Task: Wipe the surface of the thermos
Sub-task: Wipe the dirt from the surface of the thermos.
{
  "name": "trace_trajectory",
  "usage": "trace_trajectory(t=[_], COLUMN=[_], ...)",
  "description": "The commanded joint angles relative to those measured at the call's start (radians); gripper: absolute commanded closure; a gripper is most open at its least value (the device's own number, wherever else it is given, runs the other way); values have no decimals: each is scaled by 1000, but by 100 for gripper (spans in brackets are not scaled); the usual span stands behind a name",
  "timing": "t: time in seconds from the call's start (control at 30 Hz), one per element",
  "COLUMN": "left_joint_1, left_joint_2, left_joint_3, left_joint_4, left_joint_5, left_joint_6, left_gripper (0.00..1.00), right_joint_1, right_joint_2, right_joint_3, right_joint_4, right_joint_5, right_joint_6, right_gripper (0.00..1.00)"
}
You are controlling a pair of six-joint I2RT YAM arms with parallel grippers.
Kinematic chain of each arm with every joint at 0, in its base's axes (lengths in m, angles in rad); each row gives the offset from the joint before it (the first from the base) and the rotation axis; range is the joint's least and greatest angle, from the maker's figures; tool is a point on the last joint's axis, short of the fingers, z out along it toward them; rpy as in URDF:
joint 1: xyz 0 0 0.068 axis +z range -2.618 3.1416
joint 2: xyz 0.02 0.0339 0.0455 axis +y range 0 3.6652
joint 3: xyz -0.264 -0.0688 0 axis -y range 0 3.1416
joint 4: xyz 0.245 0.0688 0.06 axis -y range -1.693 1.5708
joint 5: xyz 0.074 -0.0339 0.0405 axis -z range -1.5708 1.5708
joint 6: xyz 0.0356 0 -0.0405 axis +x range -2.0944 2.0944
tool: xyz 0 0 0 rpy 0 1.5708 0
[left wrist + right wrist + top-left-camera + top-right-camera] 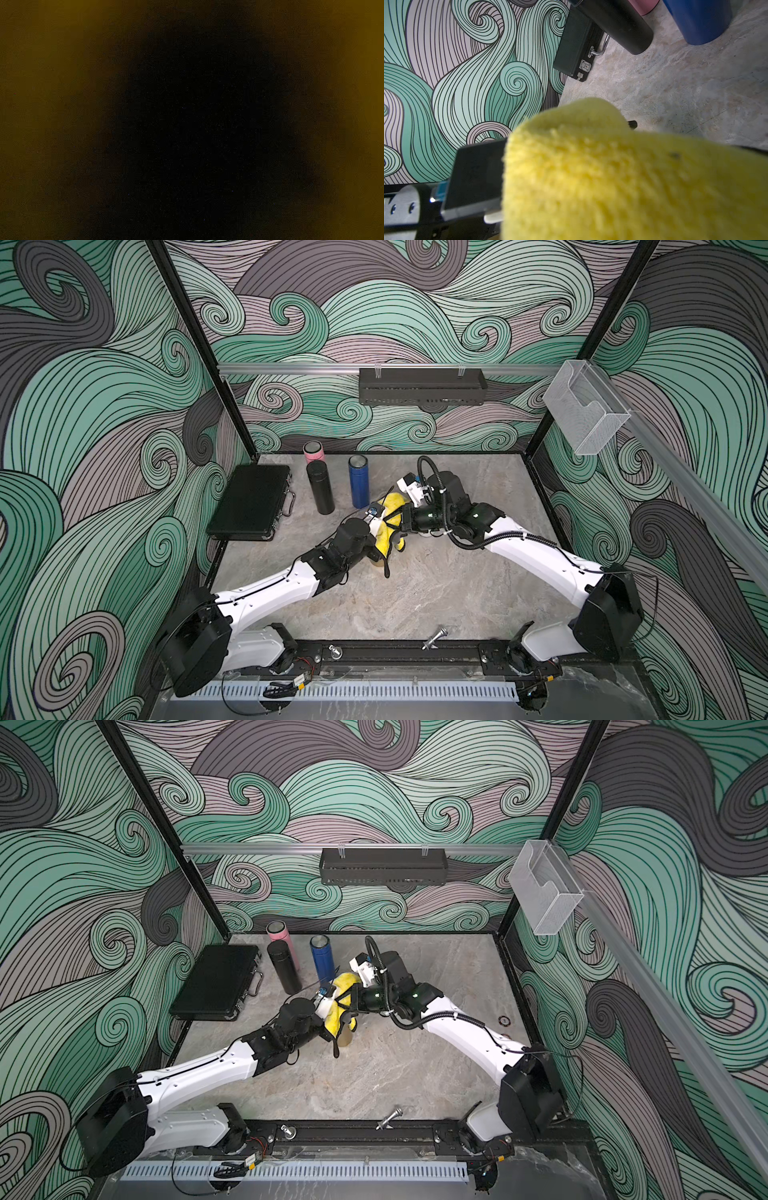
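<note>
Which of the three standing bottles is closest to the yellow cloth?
The blue bottle, beside the yellow cloth; the black bottle and pink bottle stand farther off.

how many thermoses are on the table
4: a pink thermos by the back wall, a black thermos in front of it, a blue thermos beside that, and a tan thermos mostly hidden under the yellow cloth.

Around me the walls [415, 302] swirl with teal, grey and mauve waves (all black-lined), while a silver rail [291, 369] across the back carries a black perforated shelf [422, 385], a silver wire-mesh bin [582, 410] hangs at my right, and the floor [415, 597] is pale marbled stone.
</note>
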Motion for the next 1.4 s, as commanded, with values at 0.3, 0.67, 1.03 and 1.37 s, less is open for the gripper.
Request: trace_trajectory(t=[0.3, 0.67, 1.03, 1.37], left_joint_1=[6, 6, 34, 42], left_joint_2=[-53, -251, -425, -452], left_joint_3=[86, 268, 335, 290], left_joint_4=[-105, -369, -323, -214], left_joint_5=[-66, -108, -202, -131], left_joint_6=[-71, -292, -618, -739], left_gripper=[100, 100, 100, 100], right_joint_1=[20, -15, -16, -22], right_joint_2=[-250, -539, -552, -370], right_joint_3=[-60, -235, -482, -423], right_joint_4=[-103, -161, 146, 459], right_joint_5=[37, 233, 264, 155], right_joint_6=[-52, -78, 61, 36], right_gripper=[100, 100, 100, 100])
